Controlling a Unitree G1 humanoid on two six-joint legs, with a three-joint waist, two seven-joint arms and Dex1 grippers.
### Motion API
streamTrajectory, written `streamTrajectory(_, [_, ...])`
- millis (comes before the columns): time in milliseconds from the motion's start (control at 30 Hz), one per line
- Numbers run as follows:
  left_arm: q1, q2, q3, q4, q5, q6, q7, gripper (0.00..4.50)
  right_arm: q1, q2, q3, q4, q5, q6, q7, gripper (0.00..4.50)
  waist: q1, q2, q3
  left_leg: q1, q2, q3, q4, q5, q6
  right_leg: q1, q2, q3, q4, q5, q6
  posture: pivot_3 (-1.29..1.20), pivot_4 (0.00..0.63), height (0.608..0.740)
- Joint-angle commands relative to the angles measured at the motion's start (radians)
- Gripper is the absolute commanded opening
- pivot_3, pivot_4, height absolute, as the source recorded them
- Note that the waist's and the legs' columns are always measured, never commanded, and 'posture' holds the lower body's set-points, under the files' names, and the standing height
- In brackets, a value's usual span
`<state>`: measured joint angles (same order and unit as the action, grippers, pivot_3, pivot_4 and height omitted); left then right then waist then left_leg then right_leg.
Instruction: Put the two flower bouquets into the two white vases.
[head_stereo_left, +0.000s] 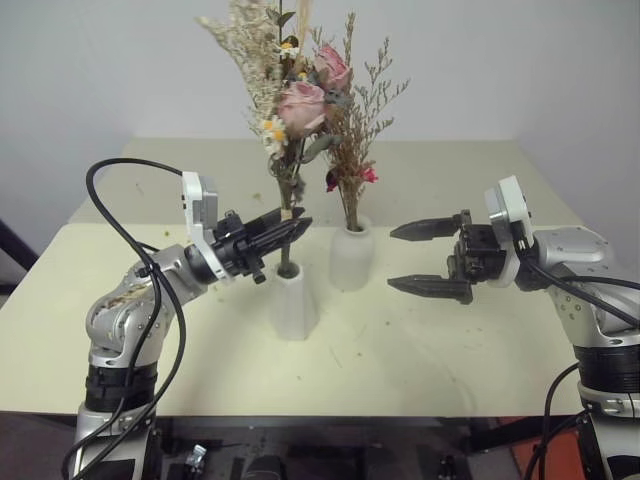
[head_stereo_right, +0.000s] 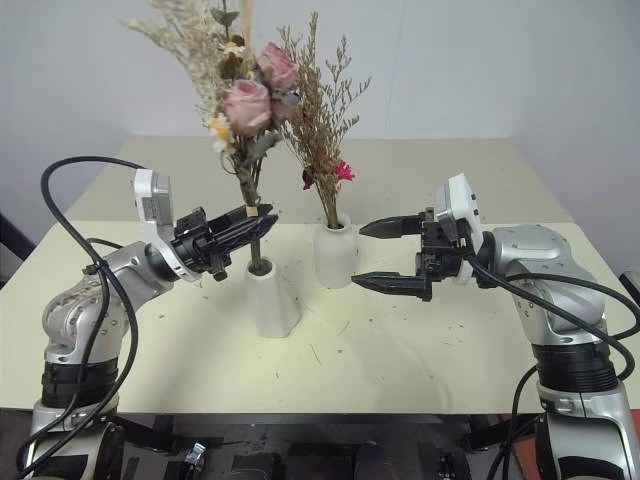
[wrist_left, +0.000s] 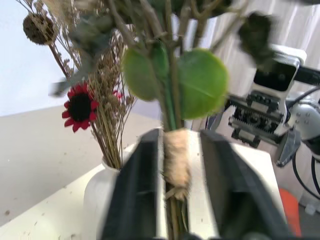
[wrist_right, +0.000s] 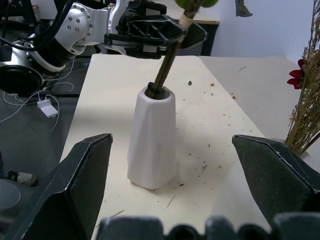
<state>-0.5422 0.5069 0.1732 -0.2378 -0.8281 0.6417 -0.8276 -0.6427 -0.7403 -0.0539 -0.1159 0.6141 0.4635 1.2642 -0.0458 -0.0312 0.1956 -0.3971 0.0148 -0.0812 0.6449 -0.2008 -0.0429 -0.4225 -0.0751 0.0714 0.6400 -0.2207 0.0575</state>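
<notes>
Both bunches are standing in vases on the table (head_stereo_left: 440, 360): the cream bouquet (head_stereo_left: 290, 90) in the faceted vase (head_stereo_left: 293, 300), the wispy brown bouquet (head_stereo_left: 355, 140) in the round vase (head_stereo_left: 350, 258) just behind. The left gripper (head_stereo_left: 290, 228) has its fingers slightly apart around the cream bunch's stems. The right gripper (head_stereo_left: 425, 258) hangs wide open beside the vases, holding nothing.

Cream-white bouquet (head_stereo_left: 285, 90) heads cut off by the upper frame edge above the faceted vase (head_stereo_left: 292, 298), its stem ends hidden inside that vase, leaves (wrist_left: 200, 82) blurred near the left pincer (wrist_left: 175, 200), wispy bouquet (head_stereo_left: 352, 150) stems hidden in the rounded vase (head_stereo_left: 350, 258)
</notes>
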Motion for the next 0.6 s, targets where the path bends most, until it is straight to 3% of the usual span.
streamTrajectory(33, [0.02,0.023,0.025,-0.059,-0.032,0.009,-0.004,2.83,-0.016,-0.001,-0.022,-0.01,0.019,-0.002,0.001,4.5,0.0,0.0,0.0,0.0,0.0,0.0,0.0,0.0,0.0,0.0,0.0,0.0,0.0,0.0,0.0,0.0,0.15,0.74])
streamTrajectory(200, [0.074,0.049,0.042,-0.107,-0.059,0.023,0.005,4.48,-0.017,0.0,-0.023,-0.006,0.019,-0.006,0.005,4.5,0.0,0.0,0.0,0.0,0.0,0.0,0.0,0.0,0.0,0.0,0.0,0.0,0.0,0.0,0.0,0.0,0.15,0.74])
streamTrajectory(600, [0.147,0.092,0.105,-0.187,-0.131,0.05,0.058,4.48,-0.016,-0.005,-0.031,-0.01,0.023,-0.004,0.011,4.5,-0.002,0.0,0.0,0.0,0.0,0.0,0.0,0.0,0.0,0.0,0.0,0.0,0.0,0.0,0.0,0.0,0.15,0.74])
